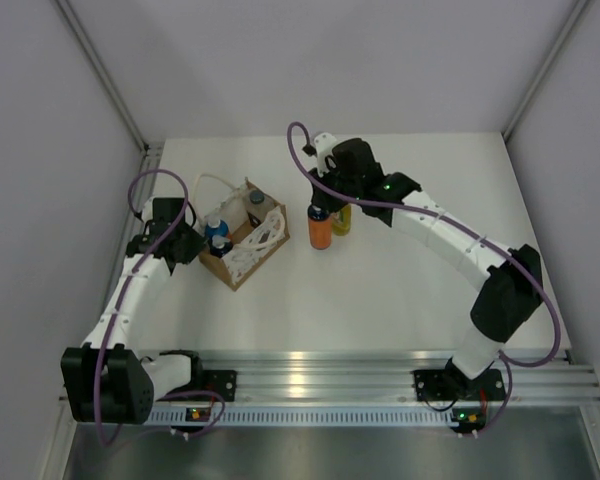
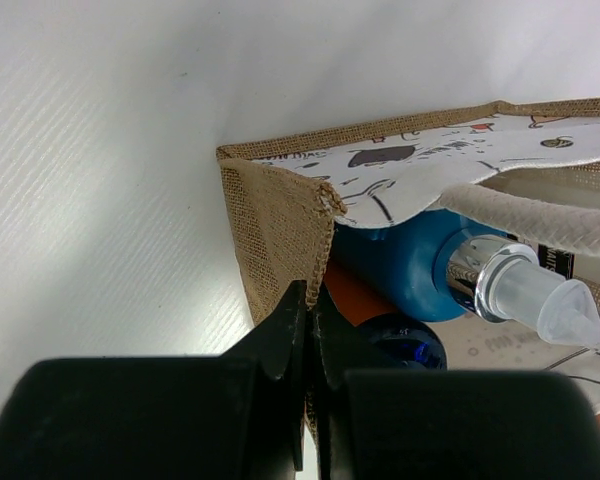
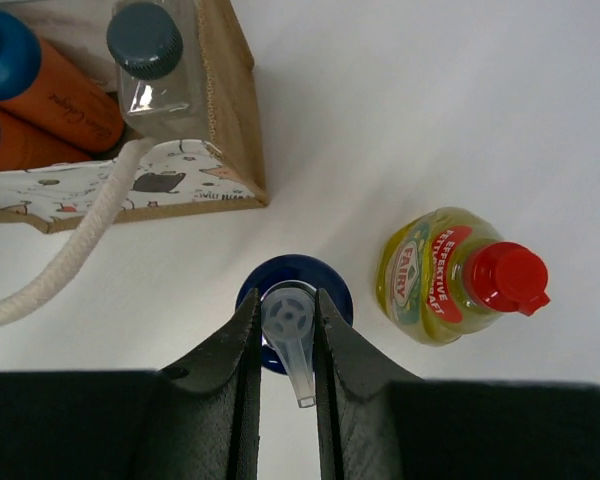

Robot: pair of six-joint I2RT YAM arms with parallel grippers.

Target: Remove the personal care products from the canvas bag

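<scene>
Right gripper [image 3: 285, 335] clamps the pale nozzle of one upright orange-and-blue bottle [image 3: 298, 268]; one yellow bottle [image 3: 435, 285] stands upright at its right. Upper left, the canvas bag [image 3: 235, 110] holds two more orange-and-blue bottles [image 3: 60, 100] and one flat bottle [image 3: 155, 60]. Left wrist view: left gripper [image 2: 307, 320], jaws together, pinches the bag's wall; a nozzle points right. From above, the bag sits left of centre.

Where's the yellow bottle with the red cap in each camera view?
Top external: yellow bottle, centre, just right of the orange bottle in the right tool.
Left wrist: not in it.
Right wrist: yellow bottle, right of centre.
Shared landmark: canvas bag, in all three.
</scene>
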